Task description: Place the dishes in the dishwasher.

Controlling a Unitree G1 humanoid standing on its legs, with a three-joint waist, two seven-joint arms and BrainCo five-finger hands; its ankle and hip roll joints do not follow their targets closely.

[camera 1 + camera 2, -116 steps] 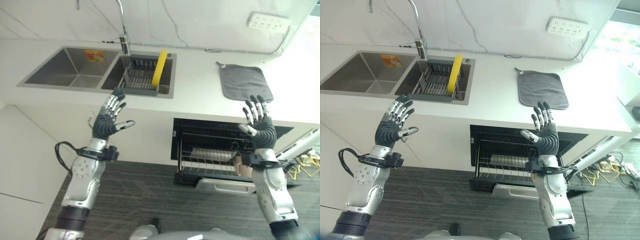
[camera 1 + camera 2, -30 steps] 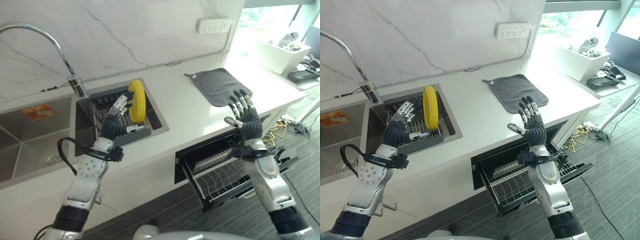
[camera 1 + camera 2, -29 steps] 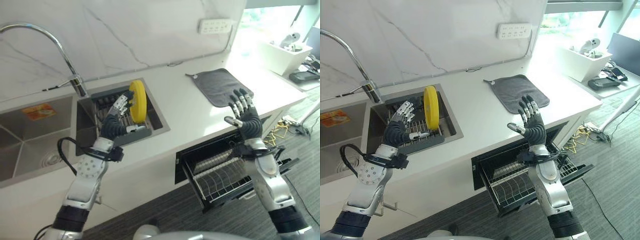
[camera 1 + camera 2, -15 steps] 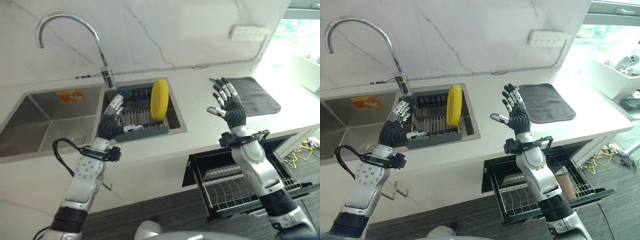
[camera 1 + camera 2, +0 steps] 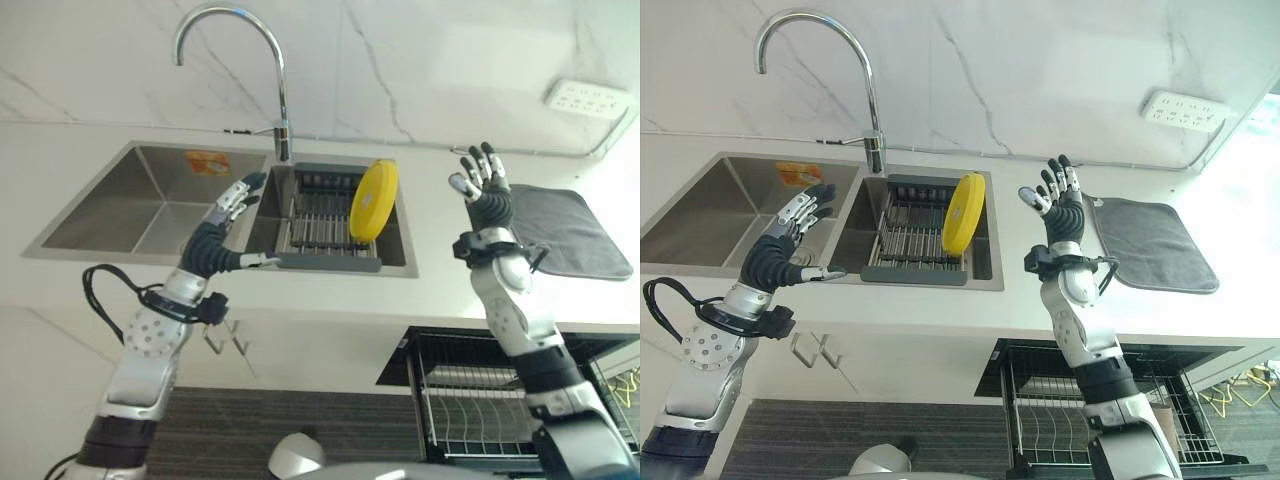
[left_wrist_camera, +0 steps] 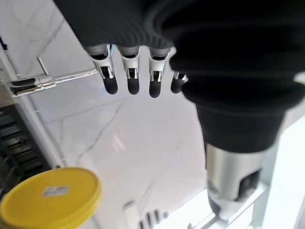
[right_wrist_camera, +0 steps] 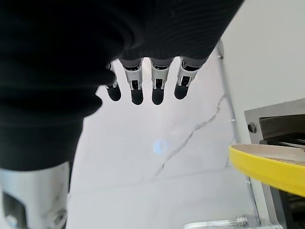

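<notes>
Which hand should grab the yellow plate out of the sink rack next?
Probably the right hand: it is raised open just beside the yellow plate, on the dishwasher's side. The left hand, also open, sits past the rack's far end.

Before you: a white marble wall (image 5: 1060, 50) with grey veins carries a white socket strip (image 5: 1184, 110). Below it runs the white tabletop (image 5: 940, 305) with a steel double sink (image 5: 130, 205) and curved tap (image 5: 872, 100). A grey mat (image 5: 1150, 255) lies at your right. The floor (image 5: 890, 440) is dark grey.
</notes>
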